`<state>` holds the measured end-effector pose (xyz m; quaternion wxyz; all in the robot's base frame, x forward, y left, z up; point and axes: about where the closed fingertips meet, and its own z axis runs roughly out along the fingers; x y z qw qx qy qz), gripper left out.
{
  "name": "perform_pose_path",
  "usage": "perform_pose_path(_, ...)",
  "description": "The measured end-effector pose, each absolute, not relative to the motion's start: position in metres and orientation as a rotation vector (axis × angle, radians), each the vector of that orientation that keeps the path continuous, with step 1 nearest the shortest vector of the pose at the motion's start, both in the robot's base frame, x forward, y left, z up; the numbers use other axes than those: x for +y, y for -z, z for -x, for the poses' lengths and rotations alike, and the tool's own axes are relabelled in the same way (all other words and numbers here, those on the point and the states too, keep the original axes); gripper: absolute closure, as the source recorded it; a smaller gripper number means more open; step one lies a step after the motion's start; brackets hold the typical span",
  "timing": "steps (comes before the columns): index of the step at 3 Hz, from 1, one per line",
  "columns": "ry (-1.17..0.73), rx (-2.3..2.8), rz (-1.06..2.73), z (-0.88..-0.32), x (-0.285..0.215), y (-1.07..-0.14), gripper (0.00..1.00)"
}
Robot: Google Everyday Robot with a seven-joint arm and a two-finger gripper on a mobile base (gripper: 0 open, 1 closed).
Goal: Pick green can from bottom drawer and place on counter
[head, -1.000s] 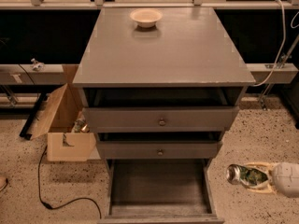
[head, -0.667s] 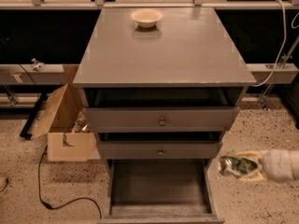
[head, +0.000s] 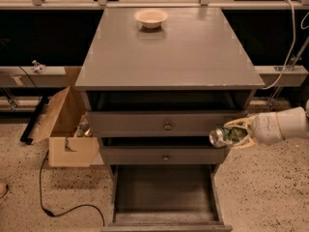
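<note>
The green can (head: 225, 135) lies on its side in my gripper (head: 232, 134), silver end pointing left. The gripper is shut on it and holds it in the air at the cabinet's right front corner, level with the gap between the two upper drawers. The white arm (head: 282, 124) reaches in from the right edge. The bottom drawer (head: 164, 192) is pulled open below, its grey floor bare. The counter (head: 169, 52) is the flat grey top above the can.
A pale bowl (head: 151, 17) sits at the back of the counter. Two shallower drawers with round knobs (head: 167, 126) are shut. An open cardboard box (head: 63, 129) and a black cable (head: 58, 202) lie on the speckled floor to the left.
The gripper has lifted the can up and to the left, from near the floor beside the bottom drawer to the height of the upper drawers.
</note>
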<state>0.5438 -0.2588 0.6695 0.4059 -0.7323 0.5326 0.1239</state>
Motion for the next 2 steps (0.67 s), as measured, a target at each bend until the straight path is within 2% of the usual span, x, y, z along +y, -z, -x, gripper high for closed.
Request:
perform_pose_path(1, -0.189, 1.266, 1.872, -0.5937, -0.2473, -0.7264, 1.0)
perform_pose_path(2, -0.179, 1.262, 1.864, -0.5925, -0.2488, -0.731, 1.0)
